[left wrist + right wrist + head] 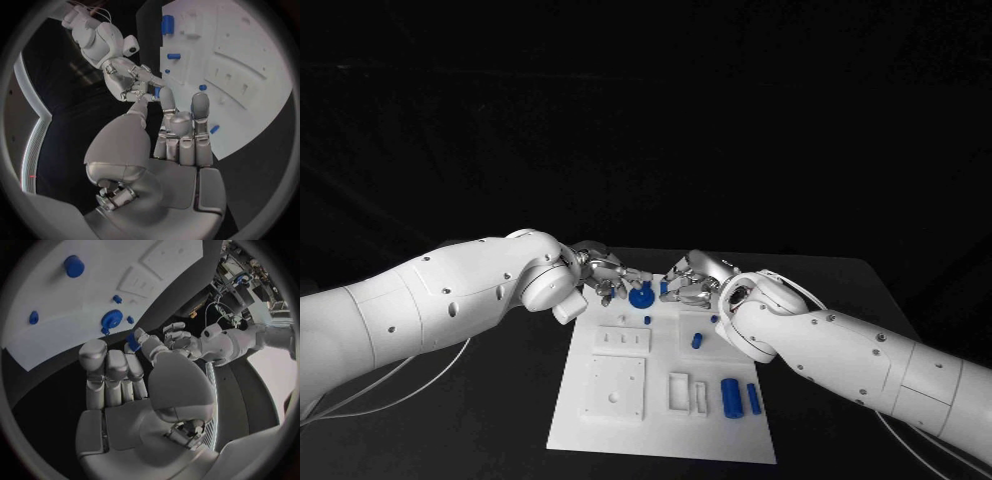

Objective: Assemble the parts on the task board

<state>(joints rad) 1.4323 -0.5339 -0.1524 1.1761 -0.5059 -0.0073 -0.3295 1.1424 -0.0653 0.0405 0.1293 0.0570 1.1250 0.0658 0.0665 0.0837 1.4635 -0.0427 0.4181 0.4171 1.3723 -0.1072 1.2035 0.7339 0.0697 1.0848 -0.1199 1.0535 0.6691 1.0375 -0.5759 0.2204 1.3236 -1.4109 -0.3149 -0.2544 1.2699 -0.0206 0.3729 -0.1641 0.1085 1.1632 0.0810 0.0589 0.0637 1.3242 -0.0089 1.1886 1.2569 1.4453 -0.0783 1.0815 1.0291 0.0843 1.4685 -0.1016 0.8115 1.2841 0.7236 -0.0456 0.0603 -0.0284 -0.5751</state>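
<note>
Here both my hands meet at the board's (589, 420) far edge: my right hand (692, 278) pinches a small blue part (132, 340) at its fingertips, my left hand (599, 268) hovers close, fingers apart, holding nothing. Just beside them stands the round blue part (640, 296). Likely I'm passing or seating this piece; next needs careful alignment. Around lies the black table (502, 400).

Far edge of task board (589, 420) hidden by both hands.
Left hand (600, 270) and right hand (692, 277) meet over the board's far edge, covering part of the round blue part (640, 296); a small blue piece (133, 340) between the fingertips is mostly hidden, and which hand holds it is unclear. Small pegs near the round blue part are blue and cylindrical.
</note>
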